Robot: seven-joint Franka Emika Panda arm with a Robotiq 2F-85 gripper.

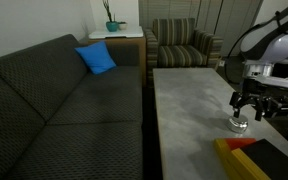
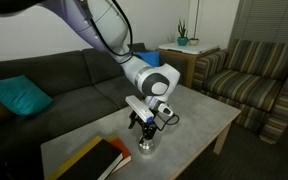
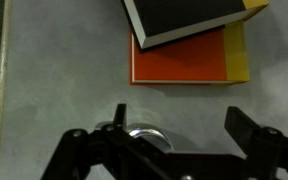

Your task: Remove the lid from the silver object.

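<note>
The lid sits on the silver object, which stands on the grey table. The claw hangs right above the silver object, wide open, holding nothing. A yellow-and-red book lies near the silver object, with a black book on top.
</note>
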